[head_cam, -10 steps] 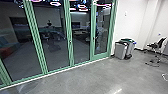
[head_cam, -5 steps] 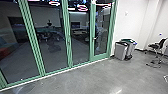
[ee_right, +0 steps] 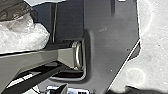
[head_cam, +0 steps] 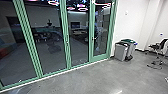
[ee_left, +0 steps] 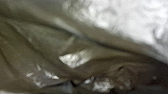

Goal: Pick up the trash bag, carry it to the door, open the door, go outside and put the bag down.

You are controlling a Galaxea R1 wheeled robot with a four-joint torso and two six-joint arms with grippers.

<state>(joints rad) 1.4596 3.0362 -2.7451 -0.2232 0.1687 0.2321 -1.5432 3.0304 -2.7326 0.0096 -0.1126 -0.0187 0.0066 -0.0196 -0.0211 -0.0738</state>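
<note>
The trash bag (ee_left: 42, 47), olive-brown, see-through plastic creased over crumpled white contents, lies right up against the left wrist camera; whether the left or right end effector is wide or narrow, I cannot tell. Ahead, the green-framed glass door (head_cam: 101, 58) is closed, its handle (head_cam: 94, 38) near one edge. Grey bins (head_cam: 121, 52) stand just beside it, against the white wall (head_cam: 127, 25).

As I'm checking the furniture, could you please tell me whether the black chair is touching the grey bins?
Apart; the head view shows grey floor and white wall between the chair and the bins.
</note>
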